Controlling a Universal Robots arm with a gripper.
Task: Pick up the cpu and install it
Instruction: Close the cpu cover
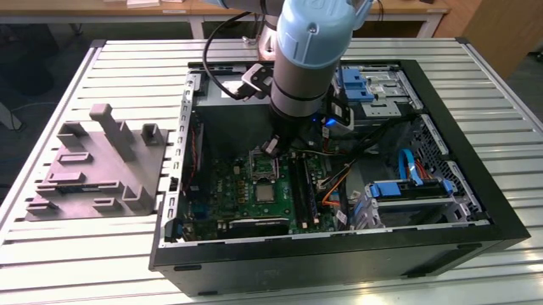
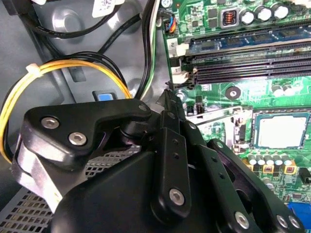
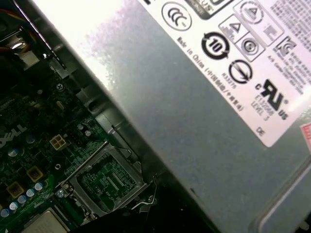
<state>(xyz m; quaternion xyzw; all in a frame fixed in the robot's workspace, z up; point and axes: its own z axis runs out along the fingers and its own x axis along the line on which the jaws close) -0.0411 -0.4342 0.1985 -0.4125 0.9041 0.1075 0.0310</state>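
While the arm (image 1: 307, 57) reaches down into the open case (image 1: 339, 254) on the slatted tabletop (image 1: 85, 254), its hand (image 1: 273, 146) hangs low over the green board (image 1: 254, 197), just above the socket's raised frame (image 1: 264, 166). The hand is pressed together; in the second wrist view its black linkage (image 2: 165, 160) shows.

The cpu (image 1: 266, 192) lies flat on the board, seated in the socket area just beside the tilted-up frame, on the side nearer the case's front wall in the exterior view. It is square, so it has no long axis to speak of; its silvery top faces up, and its edges run in line with the board's edges. In the second wrist view the cpu (image 2: 283, 129) shows its pale top, apart from the hand, beside a row of small capacitors (image 2: 265, 165) and near the dark memory slots (image 2: 252, 73). In the first wrist view a corner of the cpu (image 3: 46, 223) shows next to the open frame (image 3: 104, 182), which sits close under the grey power supply (image 3: 194, 121).

Yellow and black cables (image 2: 73, 68) loop beside the hand. A grey fixture (image 1: 98, 168) stands on the tabletop at the exterior view's left, close beside the case.
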